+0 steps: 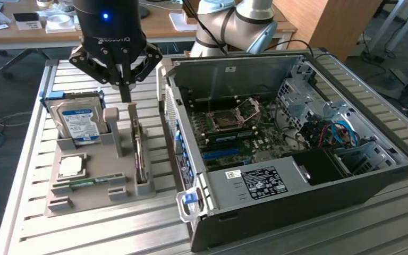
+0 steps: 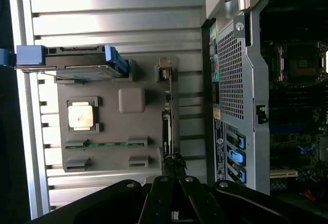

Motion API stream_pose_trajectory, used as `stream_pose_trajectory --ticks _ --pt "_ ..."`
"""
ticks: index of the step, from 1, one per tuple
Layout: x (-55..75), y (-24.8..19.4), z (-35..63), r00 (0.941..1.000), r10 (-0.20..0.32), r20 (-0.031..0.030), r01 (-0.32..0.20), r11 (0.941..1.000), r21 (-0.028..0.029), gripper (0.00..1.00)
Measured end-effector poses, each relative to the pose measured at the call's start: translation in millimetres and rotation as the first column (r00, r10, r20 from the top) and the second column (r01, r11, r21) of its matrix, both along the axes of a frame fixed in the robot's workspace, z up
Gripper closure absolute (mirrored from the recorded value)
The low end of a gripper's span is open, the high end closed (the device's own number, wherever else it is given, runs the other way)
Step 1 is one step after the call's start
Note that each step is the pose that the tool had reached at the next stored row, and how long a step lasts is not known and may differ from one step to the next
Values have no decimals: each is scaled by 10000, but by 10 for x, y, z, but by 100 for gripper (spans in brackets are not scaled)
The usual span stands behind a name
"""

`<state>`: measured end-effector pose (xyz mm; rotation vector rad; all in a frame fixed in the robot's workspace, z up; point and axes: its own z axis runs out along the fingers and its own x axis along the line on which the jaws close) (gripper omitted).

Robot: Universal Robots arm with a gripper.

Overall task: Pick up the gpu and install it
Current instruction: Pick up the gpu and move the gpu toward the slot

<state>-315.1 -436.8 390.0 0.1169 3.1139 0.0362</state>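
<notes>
1. The robot arm (image 1: 236, 24) bends over from behind the table. Its wrist points straight down above a grey parts tray (image 1: 91, 202) (image 2: 113, 126).
2. The claw (image 1: 125, 97) (image 2: 172, 165) is narrow, its dark fingers pressed together into a point, with nothing between them.
3. The gpu (image 1: 141, 156) (image 2: 167, 124), a thin card, stands on its long edge in a tray slot just below the claw. In the wrist view the fingertips hang over one end of the card; whether they touch it cannot be told.
4. A blue-labelled hard drive (image 1: 78, 123) (image 2: 77, 66) stands in the tray, beside the claw on the exterior view's left.
5. An open computer case (image 1: 296, 212) (image 2: 233, 80) lies beside the claw on the exterior view's right, its motherboard exposed.
</notes>
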Motion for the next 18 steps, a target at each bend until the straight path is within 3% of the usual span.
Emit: stream_pose_trajectory --ticks 8,10,13,18 --pt "0 0 0 10000 0 1 0 10000 0 89" --pt "0 0 0 10000 0 0 0 10000 0 83" --pt "0 0 0 10000 0 0 0 10000 0 65" --pt "0 0 0 10000 0 0 0 10000 1 59"
